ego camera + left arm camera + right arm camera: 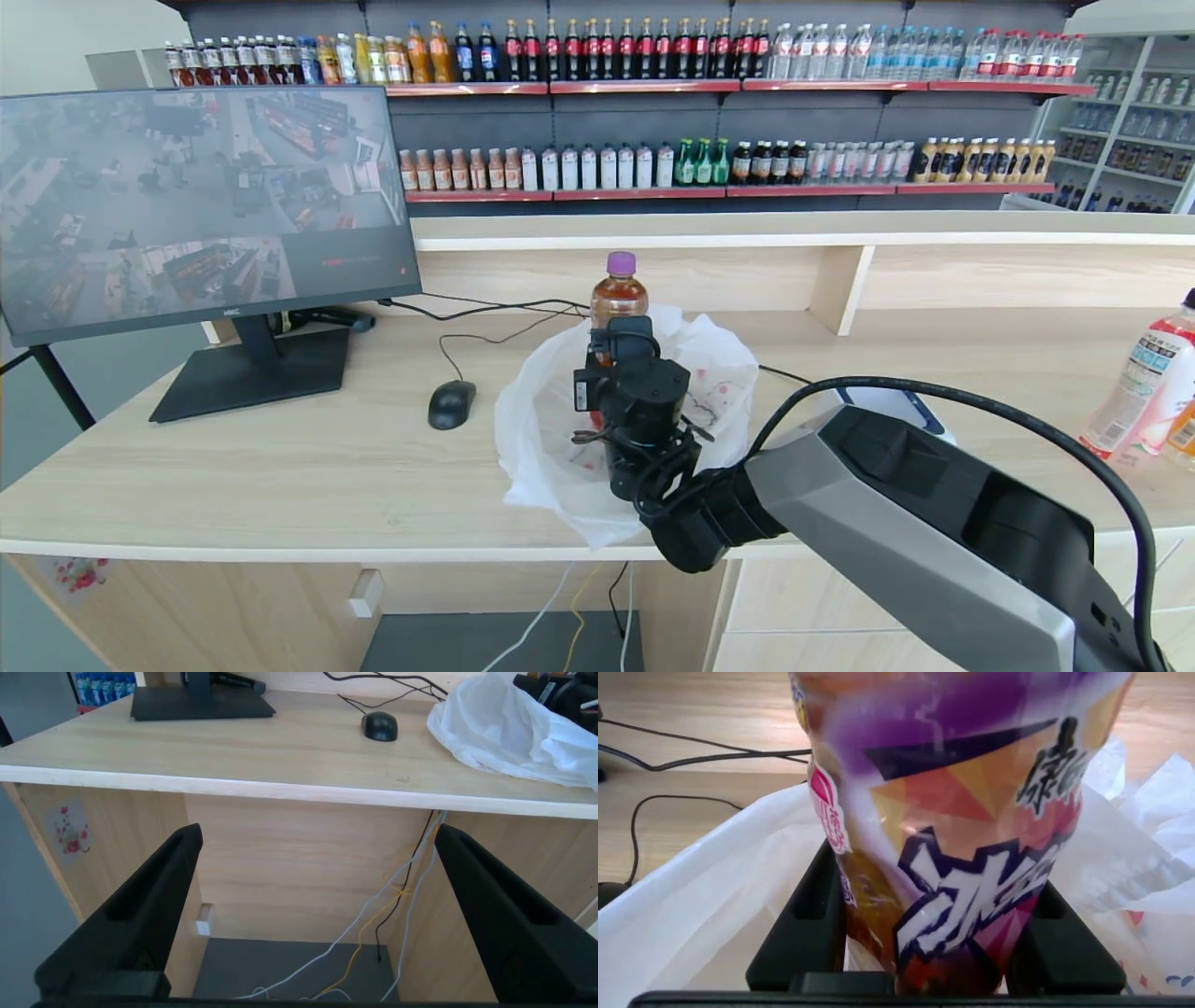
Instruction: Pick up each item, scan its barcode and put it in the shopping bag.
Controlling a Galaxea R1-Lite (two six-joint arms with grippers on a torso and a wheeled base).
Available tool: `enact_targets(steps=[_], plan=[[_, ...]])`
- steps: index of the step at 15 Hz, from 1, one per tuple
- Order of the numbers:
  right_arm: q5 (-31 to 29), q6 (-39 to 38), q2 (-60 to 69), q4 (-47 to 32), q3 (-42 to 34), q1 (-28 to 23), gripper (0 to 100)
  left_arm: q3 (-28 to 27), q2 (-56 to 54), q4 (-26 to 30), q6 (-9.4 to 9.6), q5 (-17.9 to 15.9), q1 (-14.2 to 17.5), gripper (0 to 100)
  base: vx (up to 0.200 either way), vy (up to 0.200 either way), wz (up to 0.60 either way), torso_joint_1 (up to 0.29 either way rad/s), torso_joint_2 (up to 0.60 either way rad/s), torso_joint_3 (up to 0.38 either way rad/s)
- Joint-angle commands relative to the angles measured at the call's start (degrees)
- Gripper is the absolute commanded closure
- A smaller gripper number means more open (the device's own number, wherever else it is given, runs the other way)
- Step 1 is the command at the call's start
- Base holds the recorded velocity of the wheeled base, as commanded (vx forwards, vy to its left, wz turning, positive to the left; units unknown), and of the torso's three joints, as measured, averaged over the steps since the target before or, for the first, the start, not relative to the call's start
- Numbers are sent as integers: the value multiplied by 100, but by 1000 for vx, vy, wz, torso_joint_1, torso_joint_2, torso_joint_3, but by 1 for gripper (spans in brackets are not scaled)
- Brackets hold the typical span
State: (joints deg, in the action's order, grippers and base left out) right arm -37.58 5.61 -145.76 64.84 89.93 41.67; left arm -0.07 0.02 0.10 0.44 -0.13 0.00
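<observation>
An amber drink bottle with a purple cap [618,291] stands upright over the open white shopping bag [541,420] in the middle of the counter. My right gripper [611,369] is shut on the bottle's lower body; in the right wrist view its black fingers [808,919] press both sides of the bottle's purple and orange label [971,840], with the bag [701,896] below. My left gripper [318,924] hangs open below the counter's front edge, left of the bag [505,728], with nothing between its fingers.
A monitor [201,201] on a black stand and a black mouse [451,403] sit left of the bag, with cables behind. A white and blue device [892,406] lies right of the bag. More bottles [1144,383] stand at the counter's right edge. A raised wooden ledge [803,247] backs the counter.
</observation>
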Motion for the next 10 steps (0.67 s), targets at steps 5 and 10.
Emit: enact_targets(steps=[5, 10], plan=[[5, -86, -22, 134, -151, -18, 0, -1, -2, -1, 0, -4, 0, 0, 0, 0, 0, 0, 0, 0], [-3, -86, -5, 222, -169, -27, 0, -1, -2, -1, 0, -4, 0, 0, 0, 0, 0, 0, 0, 0]])
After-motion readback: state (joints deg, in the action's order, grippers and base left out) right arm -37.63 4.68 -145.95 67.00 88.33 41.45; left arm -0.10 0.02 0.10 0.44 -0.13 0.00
